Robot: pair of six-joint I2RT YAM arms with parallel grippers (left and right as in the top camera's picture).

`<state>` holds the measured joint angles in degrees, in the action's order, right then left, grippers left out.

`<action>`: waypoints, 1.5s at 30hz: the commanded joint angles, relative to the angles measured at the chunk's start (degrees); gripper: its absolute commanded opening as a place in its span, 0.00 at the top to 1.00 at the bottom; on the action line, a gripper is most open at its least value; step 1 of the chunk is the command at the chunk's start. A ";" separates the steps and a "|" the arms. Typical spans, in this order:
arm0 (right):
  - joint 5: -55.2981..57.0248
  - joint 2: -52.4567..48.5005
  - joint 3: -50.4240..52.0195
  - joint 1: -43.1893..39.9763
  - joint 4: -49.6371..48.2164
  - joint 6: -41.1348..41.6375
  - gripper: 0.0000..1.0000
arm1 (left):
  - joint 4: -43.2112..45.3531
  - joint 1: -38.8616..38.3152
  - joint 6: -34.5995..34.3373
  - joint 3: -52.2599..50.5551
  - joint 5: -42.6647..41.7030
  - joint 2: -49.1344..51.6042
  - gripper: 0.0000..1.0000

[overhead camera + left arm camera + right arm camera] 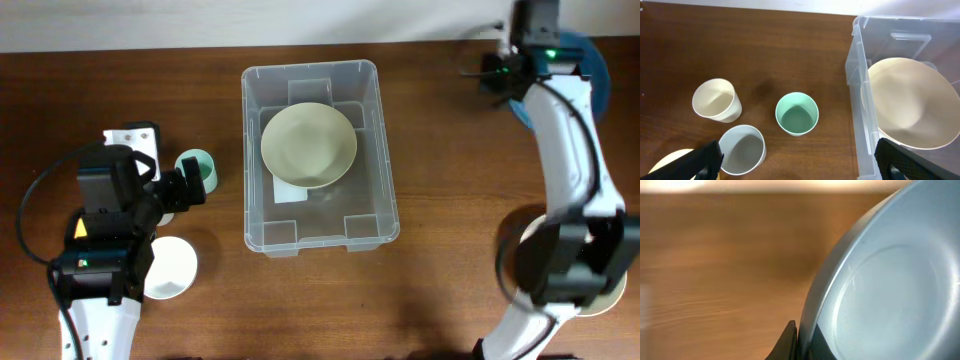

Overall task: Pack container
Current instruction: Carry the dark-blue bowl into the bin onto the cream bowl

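The container (310,67) holds a cream bowl (308,145). Left of the container, the left gripper (799,160) gapes wide over a mint cup (797,114). Right of the container and beyond it, the right gripper (799,342) pinches the rim of a blue plate (890,290). Its fingers are mostly cut off, and overhead the arm partly hides the plate.

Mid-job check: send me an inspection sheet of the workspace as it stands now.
Surface: brown wooden table, no spills seen.
Job's things: clear container mid-table, cream bowl inside; blue plate at far right.
Clutter: mint cup, cream cup, grey cup standing left of the container.
Grippers: left gripper open, empty, near the cups; right gripper shut on the blue plate's rim.
Cables: black cable looped beside the left arm.
Surroundings: pale strip beyond the table's far edge.
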<state>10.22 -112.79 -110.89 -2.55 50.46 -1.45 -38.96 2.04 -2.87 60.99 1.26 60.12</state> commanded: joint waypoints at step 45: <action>-13.03 -10.16 1.03 39.34 6.36 -37.53 0.55 | -1.20 0.24 -0.35 1.20 -0.20 0.20 0.01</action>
<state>-2.07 -122.23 -110.21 36.58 56.60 -38.98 -40.10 2.04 -2.87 60.99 1.26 60.12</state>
